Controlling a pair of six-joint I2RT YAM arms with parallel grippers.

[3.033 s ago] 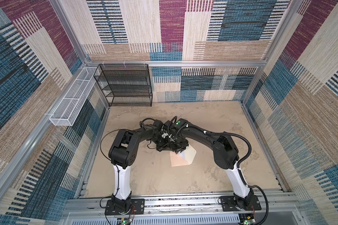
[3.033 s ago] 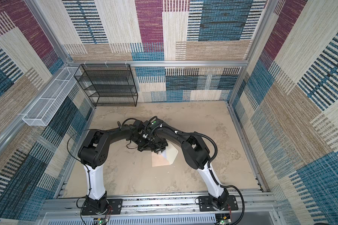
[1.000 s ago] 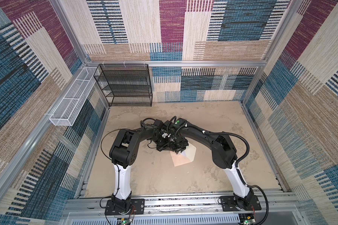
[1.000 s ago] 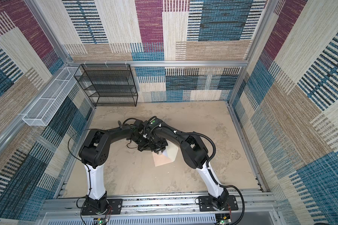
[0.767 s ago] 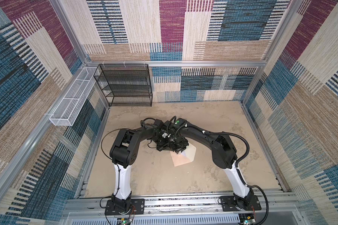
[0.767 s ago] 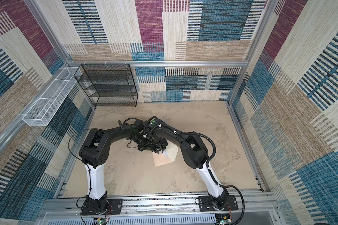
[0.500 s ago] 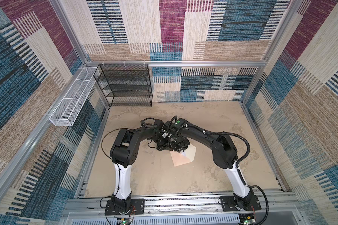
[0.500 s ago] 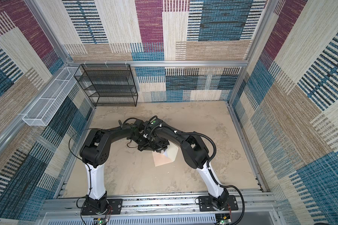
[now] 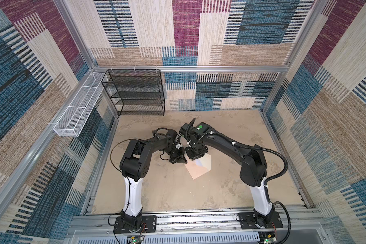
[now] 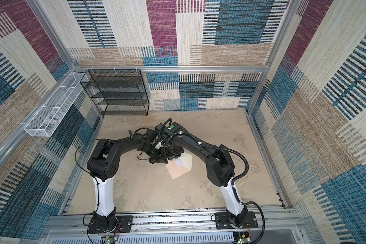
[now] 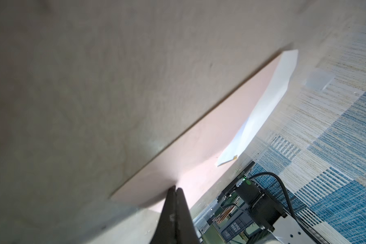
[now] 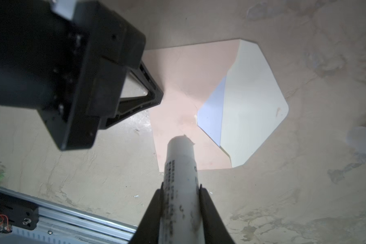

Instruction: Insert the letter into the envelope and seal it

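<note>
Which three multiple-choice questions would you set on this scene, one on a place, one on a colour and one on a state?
1. Where does the black rack stand?
A. against the back wall
B. in the middle
C. at the front edge

2. What colour is the flap of the envelope?
A. green
B. cream
C. black

3. What is in the right gripper?
A. nothing
B. a pen
C. a white tube

Answers:
1 A: both top views show it at the back wall.
2 B: the right wrist view shows it cream beside the pink body.
3 C: the jaws are closed on the tube's sides.
</note>
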